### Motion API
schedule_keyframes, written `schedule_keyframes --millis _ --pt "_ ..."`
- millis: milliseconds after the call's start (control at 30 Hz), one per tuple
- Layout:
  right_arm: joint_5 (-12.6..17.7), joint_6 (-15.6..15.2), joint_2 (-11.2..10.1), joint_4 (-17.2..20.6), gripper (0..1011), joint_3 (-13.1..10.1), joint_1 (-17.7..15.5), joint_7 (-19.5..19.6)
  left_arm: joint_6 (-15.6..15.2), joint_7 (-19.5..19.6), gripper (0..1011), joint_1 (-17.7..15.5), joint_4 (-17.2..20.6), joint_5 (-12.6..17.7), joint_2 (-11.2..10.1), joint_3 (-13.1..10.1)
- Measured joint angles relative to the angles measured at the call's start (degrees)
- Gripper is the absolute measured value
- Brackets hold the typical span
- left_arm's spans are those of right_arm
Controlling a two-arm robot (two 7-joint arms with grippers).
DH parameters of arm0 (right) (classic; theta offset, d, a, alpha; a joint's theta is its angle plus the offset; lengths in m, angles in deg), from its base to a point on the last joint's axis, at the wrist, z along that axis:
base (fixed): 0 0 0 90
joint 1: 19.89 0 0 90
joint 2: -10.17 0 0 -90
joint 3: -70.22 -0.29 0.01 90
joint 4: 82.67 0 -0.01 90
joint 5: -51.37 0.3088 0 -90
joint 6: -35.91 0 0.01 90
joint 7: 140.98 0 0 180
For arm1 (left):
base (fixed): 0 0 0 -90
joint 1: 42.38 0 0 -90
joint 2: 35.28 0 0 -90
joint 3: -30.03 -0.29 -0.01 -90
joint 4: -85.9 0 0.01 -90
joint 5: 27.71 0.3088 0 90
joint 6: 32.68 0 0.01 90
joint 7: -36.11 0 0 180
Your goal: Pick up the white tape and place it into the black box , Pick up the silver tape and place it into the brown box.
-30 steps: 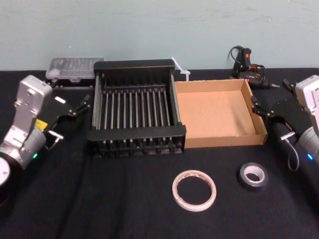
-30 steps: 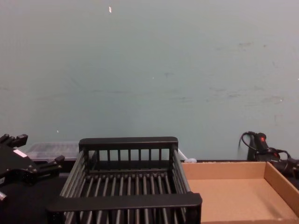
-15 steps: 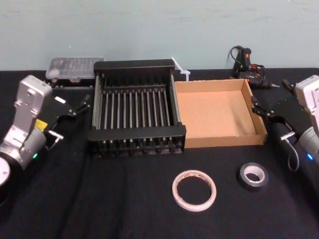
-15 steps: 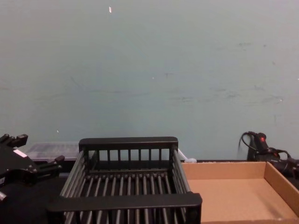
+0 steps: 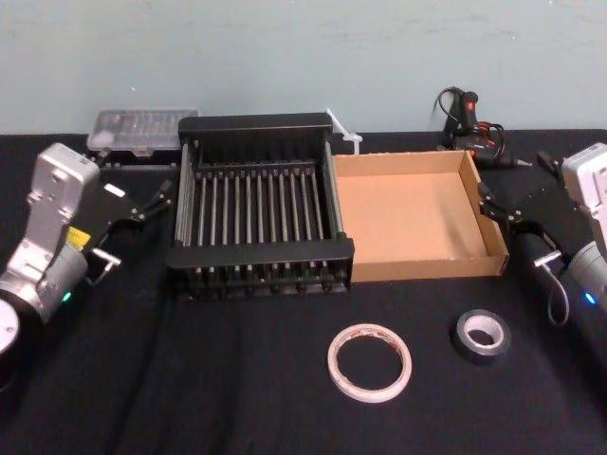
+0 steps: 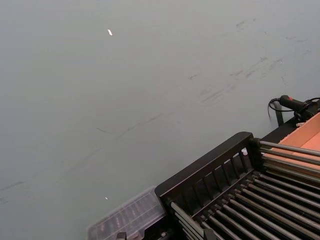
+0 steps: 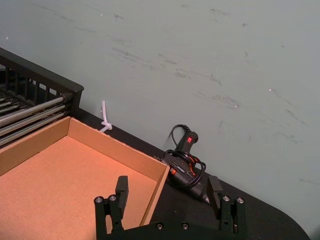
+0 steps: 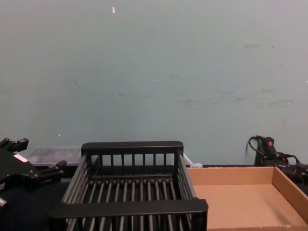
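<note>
The white tape lies flat on the black cloth near the table's front, with the silver tape a short way to its right. Behind them the black box and the brown box stand side by side, both with nothing inside. My left gripper hovers open just left of the black box; it is also at the chest view's lower left, left gripper. My right gripper is open beside the brown box's right wall, well behind the silver tape. The right wrist view has the right gripper over that box's corner.
A clear plastic case sits beside the black box at the back left. A glue gun with its cable lies at the back right, near my right gripper. A white zip tie rests between the boxes at the back.
</note>
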Motion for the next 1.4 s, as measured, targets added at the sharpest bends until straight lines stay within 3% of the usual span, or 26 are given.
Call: schedule_keyframes --millis 367,700,1033,1233,1400 --pt "0.3 -0.4 0.0 0.4 1000 -0.8 -0.3 -1.5 0.0 0.0 1001 0.0 0.0 0.0 0.0 0.0" --pt "3.1 -3.3 -2.7 6.0 1000 -3.9 -3.8 -5.0 0.0 0.0 1001 0.0 0.0 0.0 0.0 0.0" --pt "8.2 -7.2 -7.5 15.2 1000 -9.6 -11.3 -8.5 0.0 0.0 1001 0.0 0.0 0.0 0.0 0.0" --pt "11.9 -9.5 -9.7 19.1 1000 -13.0 -15.9 -10.7 0.0 0.0 1001 0.0 0.0 0.0 0.0 0.0" --pt "13.3 -10.9 -11.0 21.1 1000 -14.9 -18.9 -12.2 0.0 0.0 1001 0.0 0.0 0.0 0.0 0.0"
